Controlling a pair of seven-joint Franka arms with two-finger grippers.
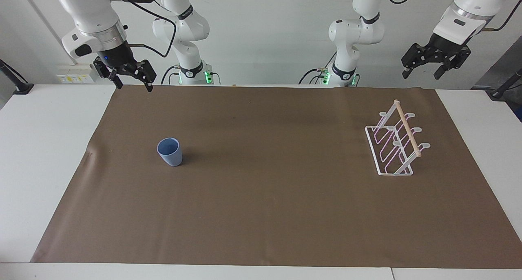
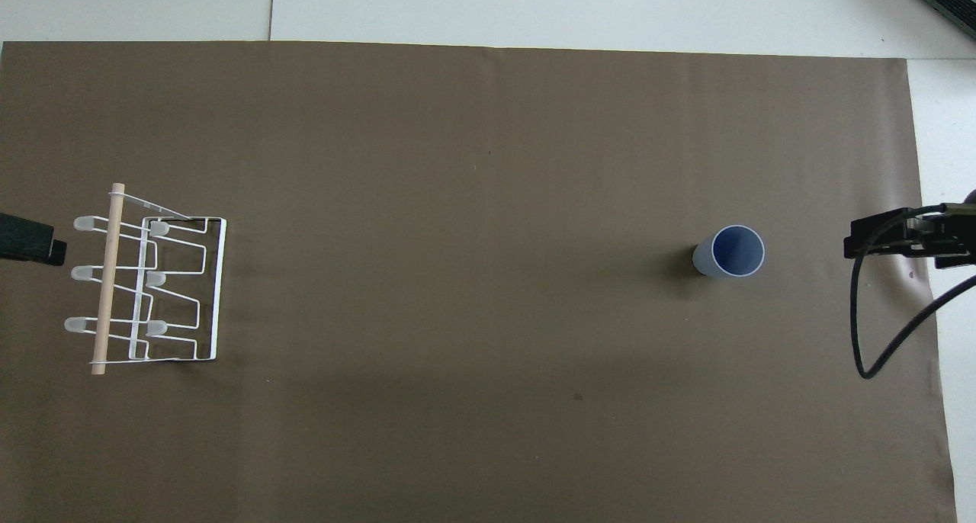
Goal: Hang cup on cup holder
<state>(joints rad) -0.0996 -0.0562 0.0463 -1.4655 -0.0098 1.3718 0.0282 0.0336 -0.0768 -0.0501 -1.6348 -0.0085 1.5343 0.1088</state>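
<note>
**Waiting above the table, both grippers open and empty**

Starting from the fingers, you see that the right gripper (image 1: 131, 79) has its two fingers spread apart with nothing between them. It hangs in the air at the right arm's end of the table (image 1: 40, 157). The left gripper (image 1: 424, 70) also has its fingers spread and holds nothing. It hangs high over the left arm's end of the table, above the mat.

The cup (image 1: 169, 151) stands upright on the mat, mouth up, toward the right arm's end. It is about as far from the robots as the right gripper, and well apart from it. No finger touches it. In the overhead view you look straight into its open mouth (image 2: 730, 251).

The cup holder (image 1: 395, 141) stands on the mat toward the left arm's end, well apart from the cup. Its wooden rod (image 1: 407, 127) runs along the top of the white wire frame. All its pegs are free.
</note>
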